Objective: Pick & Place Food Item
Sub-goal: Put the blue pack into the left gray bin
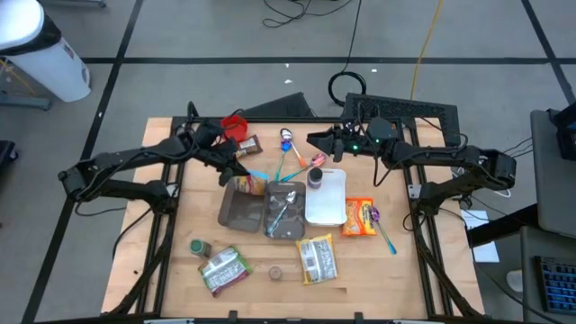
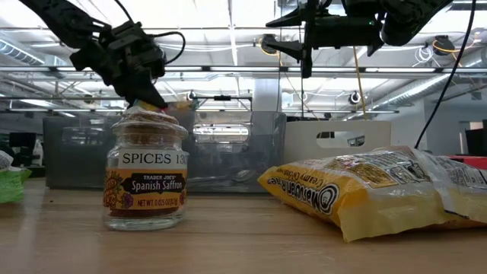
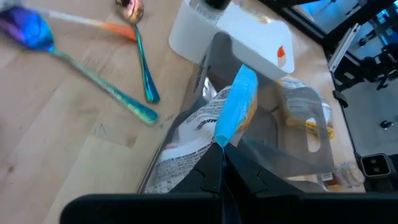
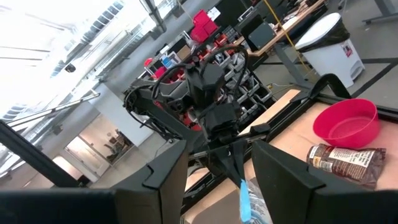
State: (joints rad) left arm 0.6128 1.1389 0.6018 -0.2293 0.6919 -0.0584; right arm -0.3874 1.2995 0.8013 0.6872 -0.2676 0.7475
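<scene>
1. Nearest the low camera stands a jar of Spanish saffron (image 2: 144,179), upright on the wooden surface (image 1: 171,162), with a yellow snack bag (image 2: 365,194) lying just beside it.
2. I read directions from overhead, with 12 o'clock at the far edge of the surface.
3. The left end effector (image 3: 222,152) sits at about 10 o'clock from the middle. Its fingers are pinched fully together on the blue top edge of a silver food packet (image 3: 205,127).
4. That packet hangs tilted from the pinch, directly over the grey bin (image 1: 229,216). Its lower end is down inside the bin's left compartment. I cannot tell whether it touches the floor of the bin.
5. The right end effector (image 1: 317,142) hovers at about 1 o'clock, well above the surface. Its fingers stand apart with nothing between them.
6. A white tray (image 1: 327,202) lies at 3 o'clock of the bin and touches it, with a black-lidded jar (image 1: 316,177) at its far corner.
7. An orange packet (image 1: 359,217) lies at 3 o'clock of the tray.
8. Iridescent spoons (image 1: 288,139) lie at 12 o'clock, between the two end effectors.
9. A red bowl (image 1: 236,124) sits at 11 o'clock near the far edge, and a brown packet (image 1: 247,144) lies just beside it.
10. A green packet (image 1: 223,270) lies at 7 o'clock near the front edge.
</scene>
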